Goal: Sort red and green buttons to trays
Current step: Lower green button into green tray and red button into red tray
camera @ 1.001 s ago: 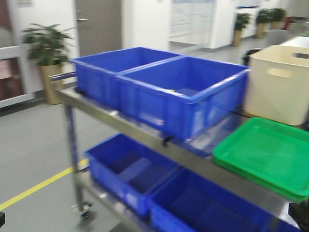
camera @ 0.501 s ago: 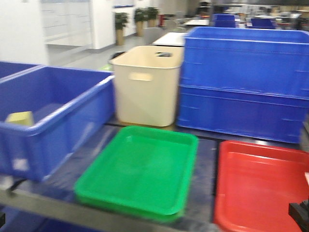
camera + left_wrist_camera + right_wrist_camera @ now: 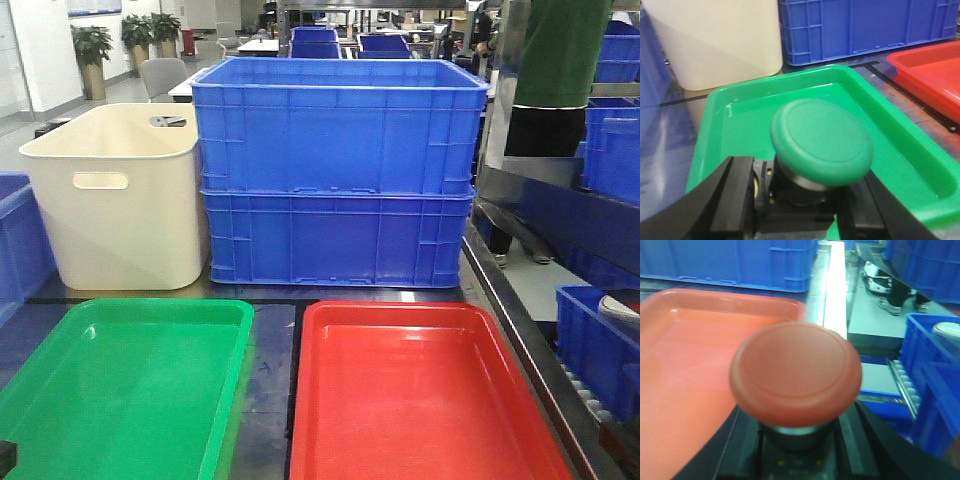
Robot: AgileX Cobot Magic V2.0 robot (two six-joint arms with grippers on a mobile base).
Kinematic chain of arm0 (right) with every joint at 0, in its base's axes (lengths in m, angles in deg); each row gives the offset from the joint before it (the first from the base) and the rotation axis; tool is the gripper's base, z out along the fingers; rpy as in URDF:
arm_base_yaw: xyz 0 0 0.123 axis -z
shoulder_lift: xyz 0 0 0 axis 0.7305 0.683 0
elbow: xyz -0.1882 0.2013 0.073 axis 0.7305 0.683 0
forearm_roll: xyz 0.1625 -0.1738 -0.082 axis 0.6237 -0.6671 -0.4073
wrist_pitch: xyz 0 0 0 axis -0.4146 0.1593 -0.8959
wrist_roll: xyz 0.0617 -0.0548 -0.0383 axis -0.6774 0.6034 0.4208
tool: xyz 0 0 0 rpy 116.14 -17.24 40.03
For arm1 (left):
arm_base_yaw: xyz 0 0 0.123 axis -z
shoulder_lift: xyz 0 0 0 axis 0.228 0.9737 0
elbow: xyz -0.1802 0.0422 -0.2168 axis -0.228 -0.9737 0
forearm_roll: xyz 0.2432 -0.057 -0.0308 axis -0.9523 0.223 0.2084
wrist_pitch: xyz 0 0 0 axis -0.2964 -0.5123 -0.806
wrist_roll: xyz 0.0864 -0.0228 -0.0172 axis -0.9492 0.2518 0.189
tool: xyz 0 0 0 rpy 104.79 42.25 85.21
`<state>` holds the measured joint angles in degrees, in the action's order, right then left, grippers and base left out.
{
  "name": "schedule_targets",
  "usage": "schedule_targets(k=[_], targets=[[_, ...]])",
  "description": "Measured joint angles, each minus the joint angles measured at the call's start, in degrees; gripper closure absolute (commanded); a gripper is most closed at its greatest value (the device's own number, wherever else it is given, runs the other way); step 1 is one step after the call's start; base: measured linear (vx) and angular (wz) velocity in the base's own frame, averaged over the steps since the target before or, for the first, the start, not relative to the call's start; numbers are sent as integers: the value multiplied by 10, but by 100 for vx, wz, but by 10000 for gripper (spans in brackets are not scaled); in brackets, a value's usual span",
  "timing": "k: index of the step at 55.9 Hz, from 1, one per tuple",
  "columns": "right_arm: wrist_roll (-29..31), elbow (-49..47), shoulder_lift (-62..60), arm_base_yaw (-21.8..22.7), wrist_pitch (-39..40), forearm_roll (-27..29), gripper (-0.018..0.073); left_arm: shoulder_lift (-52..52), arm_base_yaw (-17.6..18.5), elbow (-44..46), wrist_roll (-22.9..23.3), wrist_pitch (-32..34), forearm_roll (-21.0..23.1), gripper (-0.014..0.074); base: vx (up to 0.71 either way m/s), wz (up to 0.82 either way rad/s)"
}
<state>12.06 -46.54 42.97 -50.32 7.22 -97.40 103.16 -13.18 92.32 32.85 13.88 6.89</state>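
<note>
In the left wrist view, my left gripper [image 3: 800, 200] is shut on the green button [image 3: 822, 142], its black fingers pressed against the dark base. It hangs over the near end of the green tray [image 3: 740, 110]. My right gripper [image 3: 797, 450] is shut on the red button [image 3: 796, 372] and sits above the right edge of the red tray [image 3: 690, 355]. From the front, the green tray [image 3: 120, 390] and red tray [image 3: 420, 400] lie side by side, and both look bare. Part of my right gripper shows at the bottom right of the front view.
Behind the trays stand a cream tub [image 3: 115, 195] and two stacked blue crates [image 3: 335, 170]. A person [image 3: 555, 70] stands at the back right beside more blue crates [image 3: 600, 340]. The shelf's metal edge [image 3: 835, 285] runs just right of the red tray.
The front view has swung to the right, from the open blue crates on the cart to squarely facing the green and red trays.
</note>
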Motion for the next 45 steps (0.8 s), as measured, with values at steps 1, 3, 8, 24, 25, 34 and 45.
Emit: schedule_targets(k=[1, 3, 8, 24, 25, 34, 45], targets=[[0, 0, 0, 0, 0, 0, 567, 1, 0, 0, 0, 0, 0, 596, 3, -13], [0, 0, 0, 0, 0, 0, 567, 2, 0, 0, 0, 0, 0, 596, 2, -9], [0, 0, 0, 0, 0, 0, 567, 5, 0, 0, 0, 0, 0, 596, 1, -3], [0, 0, 0, 0, 0, 0, 567, 5, 0, 0, 0, 0, 0, 596, 0, 0], [0, 0, 0, 0, 0, 0, 567, 5, 0, 0, 0, 0, 0, 596, 0, 0], [0, 0, 0, 0, 0, 0, 567, 5, 0, 0, 0, 0, 0, 596, 0, 0], [-8, 0, 0, 0, 0, 9, 567, 5, 0, 0, 0, 1, 0, 596, 0, 0]])
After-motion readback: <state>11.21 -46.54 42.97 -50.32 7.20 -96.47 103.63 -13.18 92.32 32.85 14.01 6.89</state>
